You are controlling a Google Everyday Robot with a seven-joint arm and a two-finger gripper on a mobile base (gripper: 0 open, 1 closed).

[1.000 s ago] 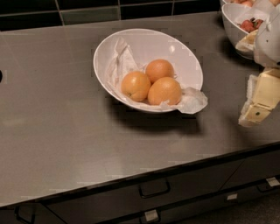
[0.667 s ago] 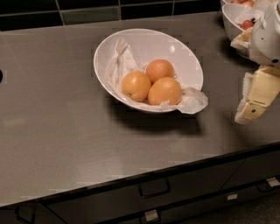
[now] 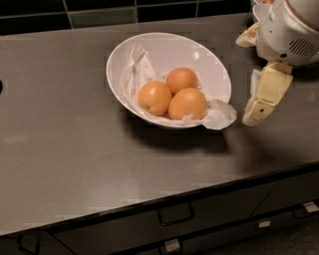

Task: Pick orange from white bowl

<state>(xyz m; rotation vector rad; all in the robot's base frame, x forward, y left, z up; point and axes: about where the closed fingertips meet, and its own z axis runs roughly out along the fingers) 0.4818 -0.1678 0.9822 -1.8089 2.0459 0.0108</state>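
Observation:
The white bowl (image 3: 164, 45) sits on the grey counter at centre, lined with crumpled white paper (image 3: 219, 114) that spills over its right rim. Three oranges lie in it. The orange (image 3: 188, 103) is the front right one, the largest and most oval. A smaller one (image 3: 155, 98) lies to its left and another (image 3: 182, 79) behind it. My gripper (image 3: 259, 99) hangs from the white arm (image 3: 286, 30) just right of the bowl, beside the paper's edge and above the counter. It holds nothing.
The rim of another white bowl (image 3: 257, 9) shows at the top right corner, mostly hidden by my arm. A dark tiled wall (image 3: 99, 12) runs along the back. The counter's front edge (image 3: 149, 206) has drawers with handles below it.
My gripper has moved left, closer to the bowl's right rim. The bowl and the oranges have not moved.

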